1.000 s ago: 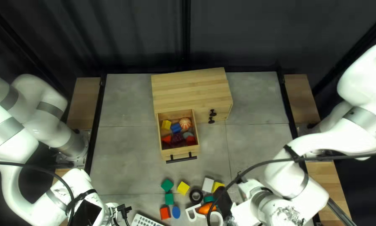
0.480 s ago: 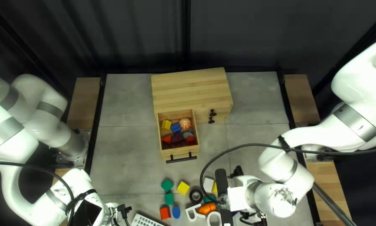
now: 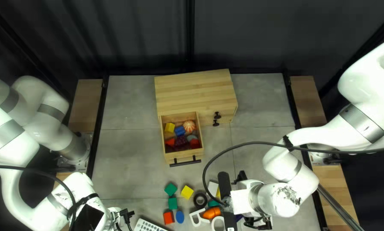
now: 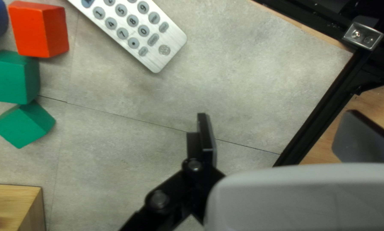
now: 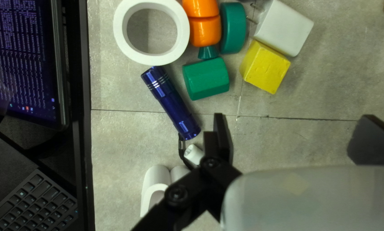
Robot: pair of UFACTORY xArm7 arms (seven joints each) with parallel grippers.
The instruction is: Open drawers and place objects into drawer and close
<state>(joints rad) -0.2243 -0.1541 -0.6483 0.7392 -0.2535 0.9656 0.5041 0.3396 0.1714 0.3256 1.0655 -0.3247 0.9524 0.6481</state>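
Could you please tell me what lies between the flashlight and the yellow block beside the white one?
A green block lies between the flashlight and that yellow block, as the right wrist view shows.

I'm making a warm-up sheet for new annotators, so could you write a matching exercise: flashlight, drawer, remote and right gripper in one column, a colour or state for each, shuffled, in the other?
Things:
A. Flashlight
B. Drawer
C. Remote
D. Right gripper

Colours and states:
1. Pulled out, with several small things inside
2. Fingers spread apart
3. Dark blue
4. Silver, with round grey buttons

Right pairs: A-3, B-1, C-4, D-2
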